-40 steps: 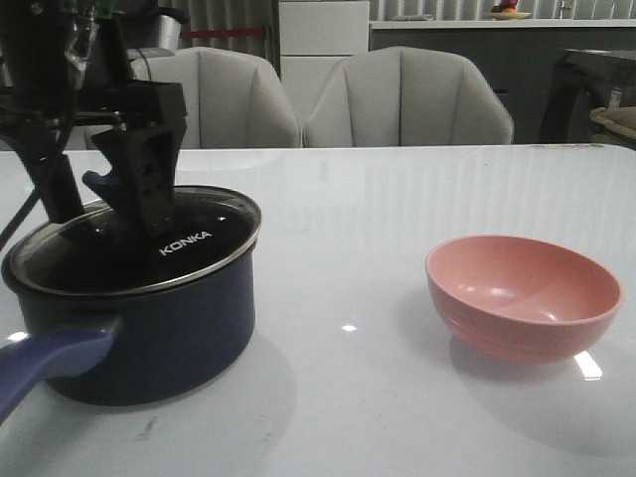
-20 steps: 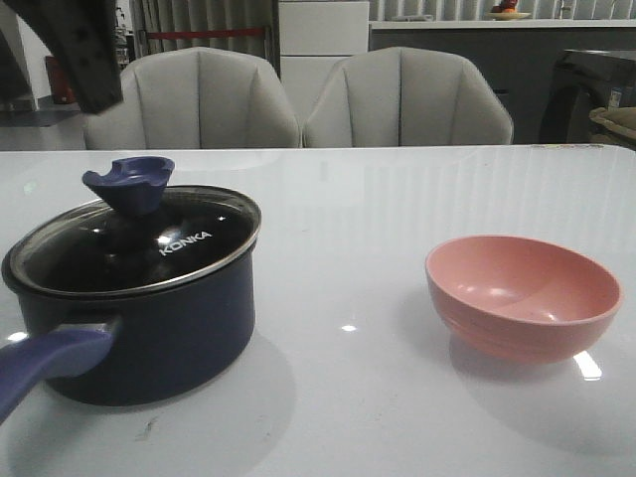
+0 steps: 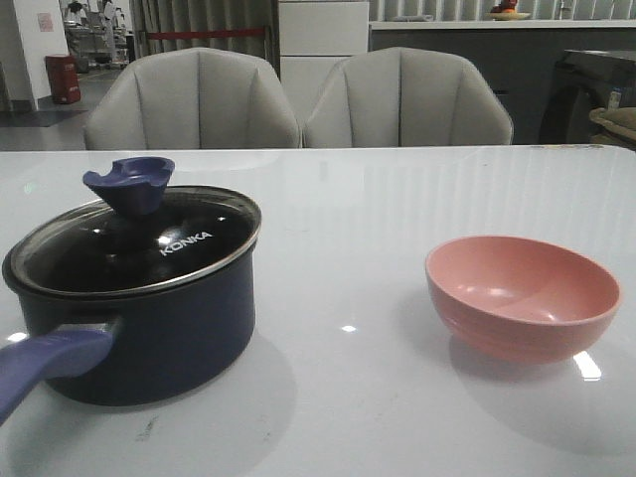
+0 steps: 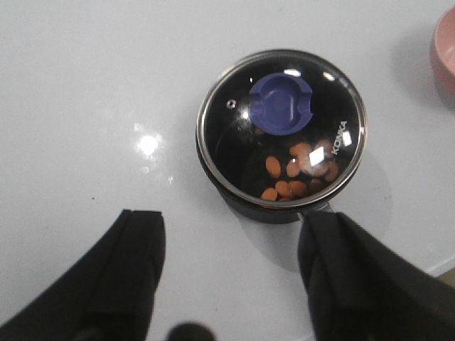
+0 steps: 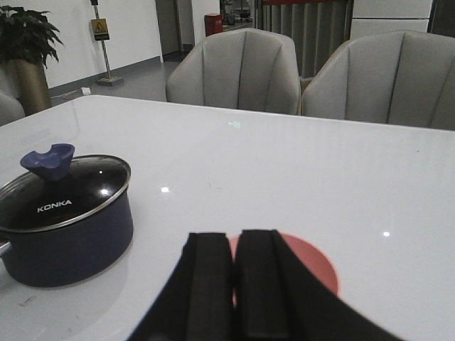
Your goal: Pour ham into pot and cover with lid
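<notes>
Below the left gripper (image 4: pixel 231 284), spread wide and empty, the lid (image 4: pixel 281 128) sits on the pot (image 3: pixel 139 298), ham (image 4: pixel 295 174) dim through glass. The right gripper (image 5: pixel 234 284), clenched, half hides the pink bowl (image 5: pixel 313 266) on the bench (image 3: pixel 397 219).

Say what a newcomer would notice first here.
The dark pot on the left of the white table, glass lid on, blue knob up. Through the lid, orange ham pieces lie inside. To the right sits an empty pink bowl; the open left gripper hangs above the pot.
</notes>
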`<act>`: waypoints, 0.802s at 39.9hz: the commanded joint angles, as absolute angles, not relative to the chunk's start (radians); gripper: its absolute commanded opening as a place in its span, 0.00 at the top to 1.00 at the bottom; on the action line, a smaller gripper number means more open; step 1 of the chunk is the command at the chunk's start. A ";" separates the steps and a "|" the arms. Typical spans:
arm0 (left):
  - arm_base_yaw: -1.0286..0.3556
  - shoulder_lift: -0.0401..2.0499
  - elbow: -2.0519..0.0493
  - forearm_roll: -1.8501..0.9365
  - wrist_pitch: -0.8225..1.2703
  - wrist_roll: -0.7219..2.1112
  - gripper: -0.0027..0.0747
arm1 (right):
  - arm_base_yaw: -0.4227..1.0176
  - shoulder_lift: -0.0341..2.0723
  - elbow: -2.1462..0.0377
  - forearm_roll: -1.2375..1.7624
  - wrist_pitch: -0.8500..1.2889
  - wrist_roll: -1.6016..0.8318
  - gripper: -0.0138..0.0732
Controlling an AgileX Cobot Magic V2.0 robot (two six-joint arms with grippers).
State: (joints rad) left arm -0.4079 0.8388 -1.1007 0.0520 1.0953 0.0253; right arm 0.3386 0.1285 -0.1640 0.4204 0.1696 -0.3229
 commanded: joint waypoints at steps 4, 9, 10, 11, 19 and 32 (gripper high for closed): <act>-0.412 0.623 -0.983 0.059 0.879 0.013 0.51 | 0.339 0.136 -0.189 0.430 0.102 -0.333 0.66; -0.412 0.477 -0.872 0.065 0.822 0.013 0.58 | 0.339 0.136 -0.189 0.430 0.103 -0.333 0.66; -0.412 0.444 -0.854 0.065 0.807 0.013 0.59 | 0.339 0.136 -0.189 0.430 0.103 -0.333 0.66; -0.412 0.419 -0.830 0.065 0.790 0.013 0.60 | 0.339 0.136 -0.189 0.430 0.103 -0.333 0.66; -0.412 0.153 -0.612 0.063 0.571 0.013 0.76 | 0.339 0.136 -0.189 0.430 0.103 -0.333 0.66; -0.412 0.019 -0.483 0.063 0.428 0.013 0.82 | 0.339 0.136 -0.189 0.430 0.103 -0.333 0.66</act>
State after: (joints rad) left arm -0.4079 0.0068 -0.4648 0.0602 0.5274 0.0253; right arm 0.3386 0.1285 -0.1640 0.4204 0.1710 -0.3229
